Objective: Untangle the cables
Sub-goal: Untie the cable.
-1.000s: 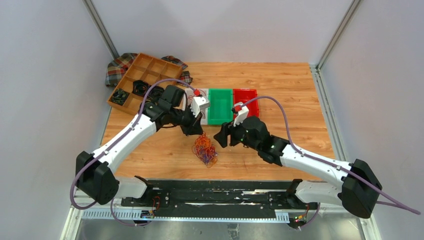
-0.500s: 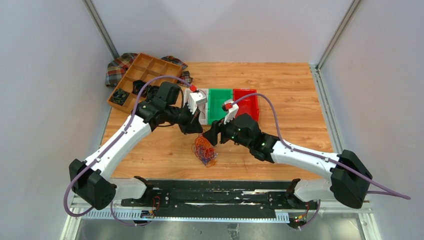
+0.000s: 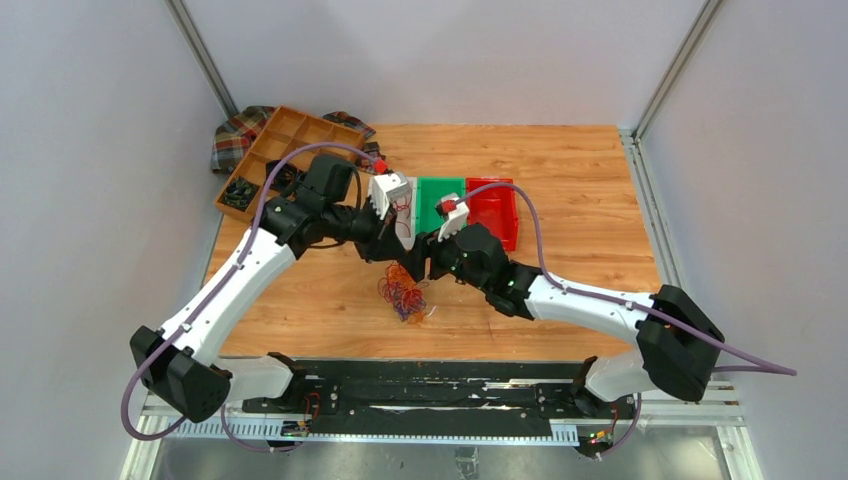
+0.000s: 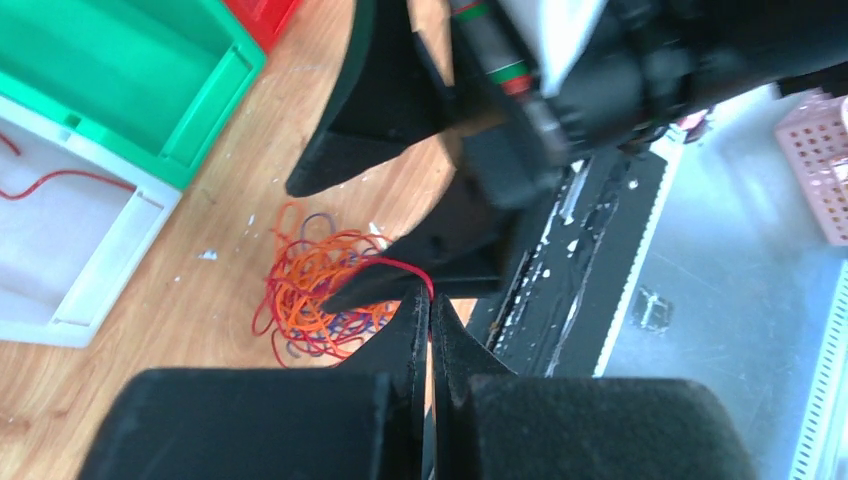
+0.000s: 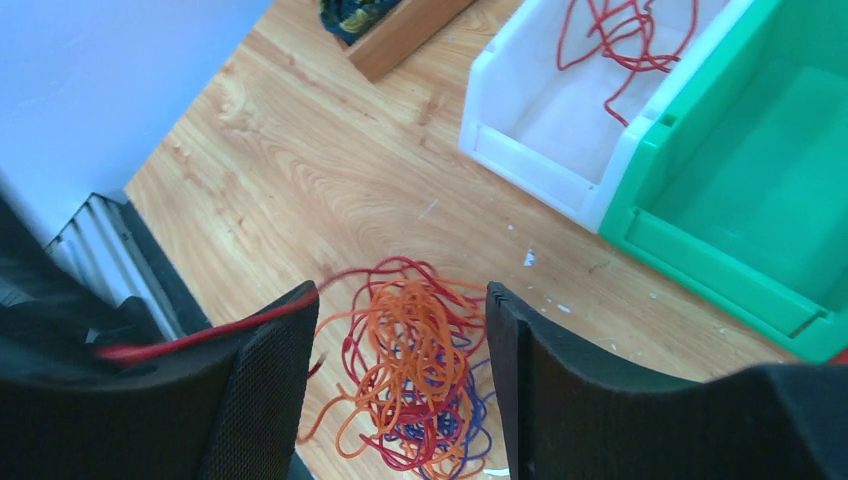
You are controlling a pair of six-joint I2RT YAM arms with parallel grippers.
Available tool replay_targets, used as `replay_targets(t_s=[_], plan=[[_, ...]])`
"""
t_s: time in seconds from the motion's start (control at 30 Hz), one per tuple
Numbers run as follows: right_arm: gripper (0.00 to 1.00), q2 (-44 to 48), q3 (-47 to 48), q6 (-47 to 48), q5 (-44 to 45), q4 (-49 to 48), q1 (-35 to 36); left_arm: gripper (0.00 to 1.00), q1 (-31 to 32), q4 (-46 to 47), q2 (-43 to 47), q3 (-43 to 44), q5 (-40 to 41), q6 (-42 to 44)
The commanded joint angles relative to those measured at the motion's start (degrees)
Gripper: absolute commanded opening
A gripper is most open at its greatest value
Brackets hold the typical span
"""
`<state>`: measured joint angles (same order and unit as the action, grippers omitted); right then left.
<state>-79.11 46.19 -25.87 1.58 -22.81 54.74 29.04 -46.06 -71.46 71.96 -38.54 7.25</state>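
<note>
The cables [image 3: 402, 293] are a small clump of red, orange and purple wires on the wooden table, also seen in the right wrist view [image 5: 425, 385] and the left wrist view [image 4: 312, 300]. My left gripper [image 4: 430, 296] is shut on one red strand [image 4: 398, 264] that leads up out of the clump. My right gripper [image 5: 400, 295] is open well above the table, near the red strand. That red strand [image 5: 205, 333] passes across its left finger. In the top view the left gripper [image 3: 390, 250] and right gripper [image 3: 418, 264] nearly touch.
A white bin [image 5: 530, 150] holding loose red wires [image 5: 610, 40] stands beside a green bin [image 5: 700, 230] and a red bin [image 3: 492, 205]. At the back left, a wooden divided tray [image 3: 290, 150] with black coils rests on a plaid cloth [image 3: 235, 135].
My right gripper has moved left, close to the left gripper. The left gripper has lifted with the red strand, and the clump has shifted a little left.
</note>
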Motion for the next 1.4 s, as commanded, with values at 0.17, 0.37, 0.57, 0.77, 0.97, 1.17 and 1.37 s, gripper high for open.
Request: replay_targets(t_s=[0.17,0.37,0.57,0.77,0.97,1.17,1.37], plan=[[0.6,-1.3,-2.7,-0.7,5.9,-1.3,0.5,0.01,0.6,-5.2,3.4,11.1,-7.2,-4.7],[0.59,0.0,-7.8,-2.4,6.9,-1.4,0.6,0.01,0.6,-6.1,3.8,18.4,-6.6,-5.7],[0.59,2.0,-12.4,-3.8,7.3,-1.8,0.5,0.01,0.6,-6.1,2.8,28.1,-5.9,-7.3],[0.58,3.9,-16.0,-4.6,7.4,-1.7,0.5,0.0,0.6,-6.1,0.6,39.8,-5.0,-7.5],[0.58,5.2,-19.1,-5.8,7.7,-1.6,0.5,0.0,0.6,-6.0,-3.1,53.0,-5.3,-9.9],[0.57,6.3,-21.9,-6.8,7.6,-1.9,0.6,0.0,0.6,-1.0,-5.1,62.3,-1.1,-11.3],[0.58,15.0,-19.5,-3.1,7.6,4.2,1.0,0.0,0.6,5.1,-1.4,56.0,-1.1,-12.3]])
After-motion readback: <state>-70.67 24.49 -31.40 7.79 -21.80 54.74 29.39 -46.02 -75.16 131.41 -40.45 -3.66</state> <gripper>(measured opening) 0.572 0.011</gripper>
